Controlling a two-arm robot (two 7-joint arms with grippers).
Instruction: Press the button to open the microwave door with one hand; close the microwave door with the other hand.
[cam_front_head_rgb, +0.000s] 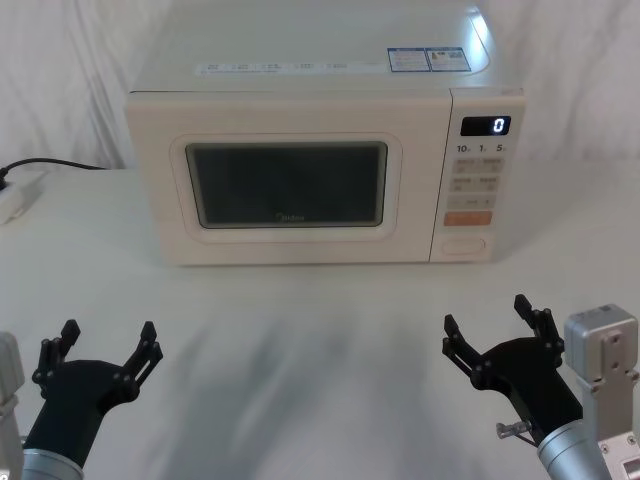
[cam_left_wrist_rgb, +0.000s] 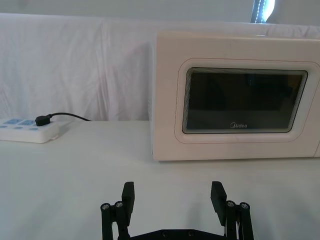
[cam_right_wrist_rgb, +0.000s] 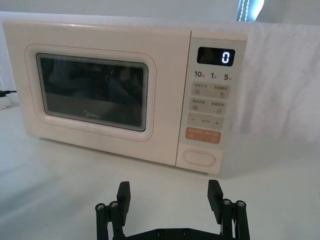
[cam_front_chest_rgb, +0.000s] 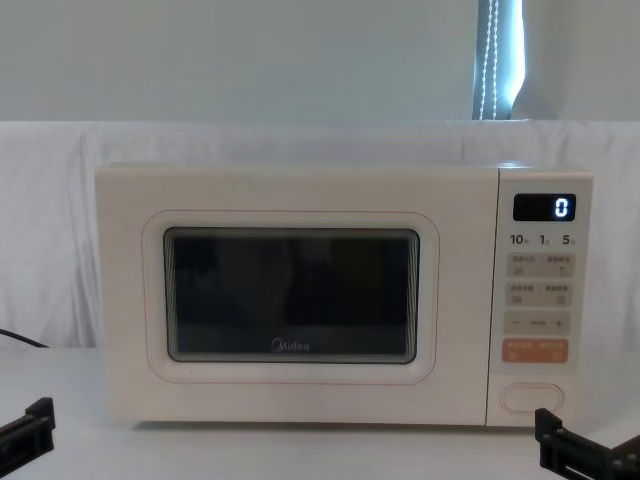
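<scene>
The button (cam_front_head_rgb: 463, 244) is sitting at the bottom of the key panel on the microwave (cam_front_head_rgb: 310, 150), beyond the right gripper (cam_front_head_rgb: 487, 321), which is hovering well short of it with fingers spread apart. The microwave door (cam_front_head_rgb: 290, 185) is lying shut, flush with the front. The left gripper (cam_front_head_rgb: 108, 340) is hanging near the table's front edge, fingers also apart. One microwave, one button, two grippers are showing, and one power strip (cam_left_wrist_rgb: 27, 129) is lying to the left.
</scene>
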